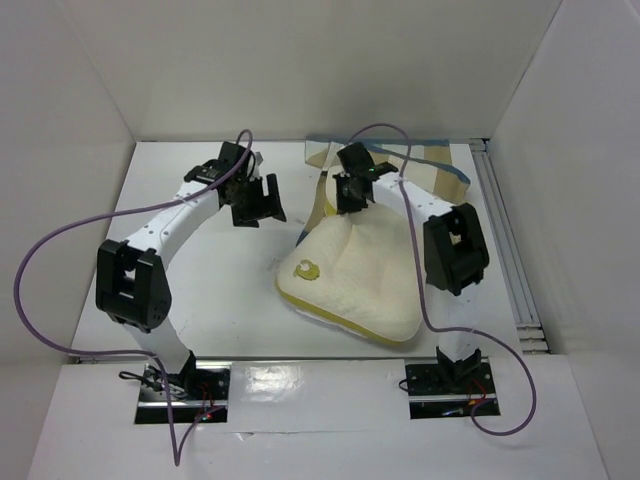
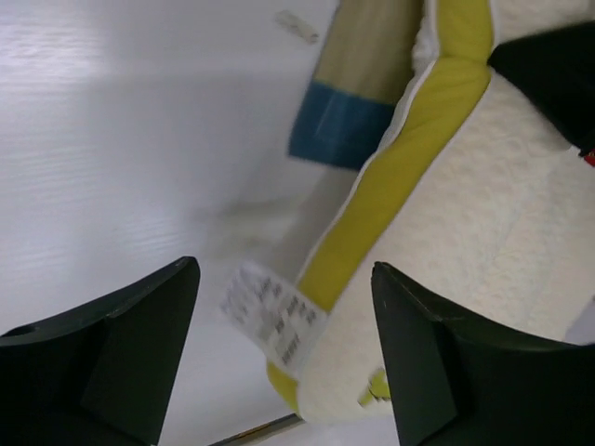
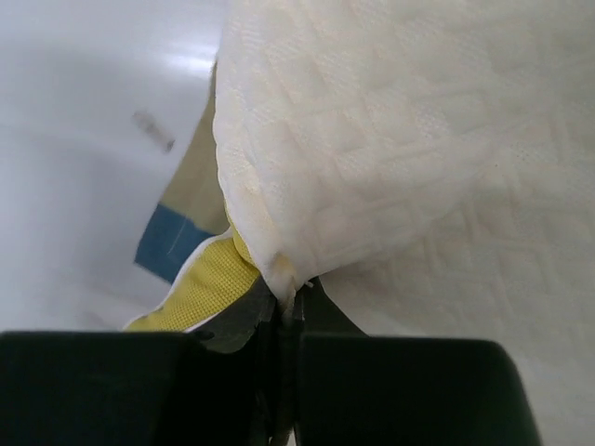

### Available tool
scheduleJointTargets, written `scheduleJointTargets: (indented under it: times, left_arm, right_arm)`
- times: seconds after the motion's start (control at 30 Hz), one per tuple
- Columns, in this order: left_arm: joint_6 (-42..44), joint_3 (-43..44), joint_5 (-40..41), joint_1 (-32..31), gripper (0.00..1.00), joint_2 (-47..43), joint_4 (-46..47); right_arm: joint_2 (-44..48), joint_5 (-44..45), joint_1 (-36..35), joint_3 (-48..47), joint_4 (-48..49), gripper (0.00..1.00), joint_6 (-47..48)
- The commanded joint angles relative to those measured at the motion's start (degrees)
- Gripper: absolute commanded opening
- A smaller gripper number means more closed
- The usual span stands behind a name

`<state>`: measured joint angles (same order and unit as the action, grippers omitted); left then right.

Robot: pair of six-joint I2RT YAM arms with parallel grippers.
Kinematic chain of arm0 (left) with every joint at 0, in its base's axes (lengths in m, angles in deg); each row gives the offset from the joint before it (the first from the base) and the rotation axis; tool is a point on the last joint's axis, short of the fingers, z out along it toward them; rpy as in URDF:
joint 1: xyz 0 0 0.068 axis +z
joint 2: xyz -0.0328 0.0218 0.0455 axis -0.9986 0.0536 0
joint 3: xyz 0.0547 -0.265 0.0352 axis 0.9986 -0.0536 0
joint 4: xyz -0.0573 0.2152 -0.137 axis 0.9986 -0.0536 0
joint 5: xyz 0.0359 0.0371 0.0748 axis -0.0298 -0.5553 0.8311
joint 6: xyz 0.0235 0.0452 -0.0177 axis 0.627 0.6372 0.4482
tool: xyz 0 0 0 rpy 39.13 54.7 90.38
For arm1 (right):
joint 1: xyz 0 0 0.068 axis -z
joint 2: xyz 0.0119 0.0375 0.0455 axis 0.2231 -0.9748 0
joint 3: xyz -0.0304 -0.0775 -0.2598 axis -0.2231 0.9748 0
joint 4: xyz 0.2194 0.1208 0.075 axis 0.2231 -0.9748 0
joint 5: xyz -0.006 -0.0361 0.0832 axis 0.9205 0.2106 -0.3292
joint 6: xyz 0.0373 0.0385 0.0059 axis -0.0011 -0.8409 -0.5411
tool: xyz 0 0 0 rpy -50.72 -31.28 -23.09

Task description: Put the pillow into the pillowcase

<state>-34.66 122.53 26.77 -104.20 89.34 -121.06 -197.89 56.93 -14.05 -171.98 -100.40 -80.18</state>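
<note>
The left end effector (image 1: 258, 200) hangs over the desk (image 1: 230, 305), jaws wide apart and empty, with the pillow (image 1: 360, 275) just to its right. The right end effector (image 1: 352, 195) is pinched tight on the pillow's far edge, and the pillowcase (image 1: 437, 172) lies just beyond it.

Cream pillow (image 1: 355, 285) on white table (image 1: 220, 290), right pincer (image 1: 352, 198) at its far edge, pillowcase (image 1: 432, 168) behind
</note>
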Motion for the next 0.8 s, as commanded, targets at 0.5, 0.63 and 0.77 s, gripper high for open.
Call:
scheduleJointTargets:
  times: [0.5,0.63,0.77]
  left_arm:
    - [4.1,-1.8,-14.0,-4.3,0.91,14.4,26.5]
    - [4.8,-2.9,-9.5,-5.6,0.91,15.9,28.4]
    - [3.3,-6.1,-7.5,-6.1,0.86,17.2,33.2]
  right_arm:
    - [20.0,-37.1,5.6,11.6,-2.7,0.00,18.4]
    - [20.0,-38.4,6.1,11.1,-2.7,0.00,18.4]
    - [20.6,-38.5,6.1,9.9,-2.7,0.00,18.4]
